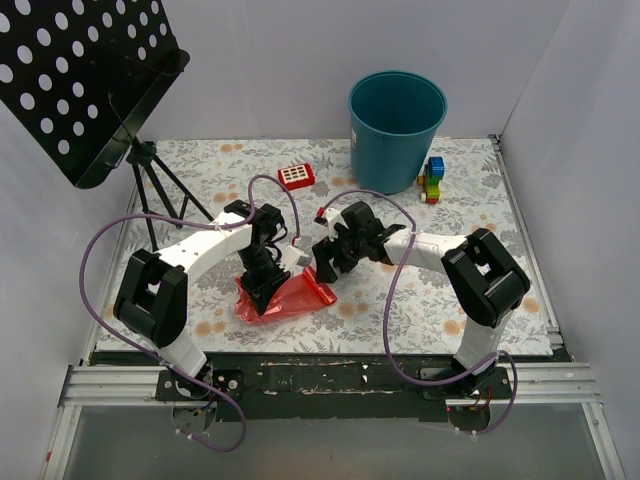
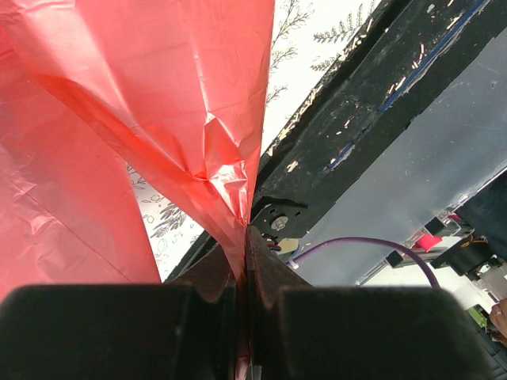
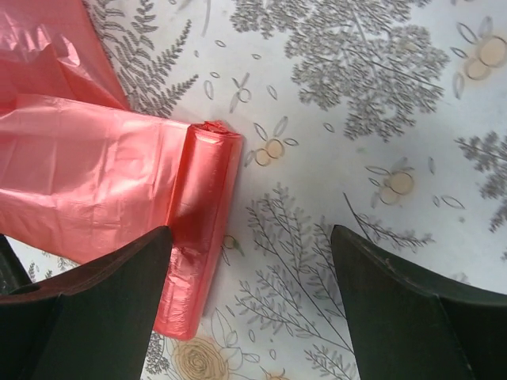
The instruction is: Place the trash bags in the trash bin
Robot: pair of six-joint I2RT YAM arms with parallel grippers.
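Observation:
The red-pink trash bags (image 1: 300, 295) lie partly unrolled on the flowered table, in front of the arms. My left gripper (image 1: 263, 296) points down at them and is shut on a pinch of the film (image 2: 158, 103), which fans out from its closed jaws (image 2: 247, 233). In the right wrist view the rolled end of the bags (image 3: 202, 229) lies flat, the loose sheet (image 3: 79, 182) spreading left. My right gripper (image 3: 249, 229) hovers open just above it, its left finger over the roll and its right finger over bare table. The teal trash bin (image 1: 396, 125) stands upright at the back.
A small red block with a white grid (image 1: 296, 177) lies left of the bin, and a coloured toy (image 1: 432, 180) sits to its right. A black perforated music stand (image 1: 85, 80) on a tripod fills the back left. White walls close in the table.

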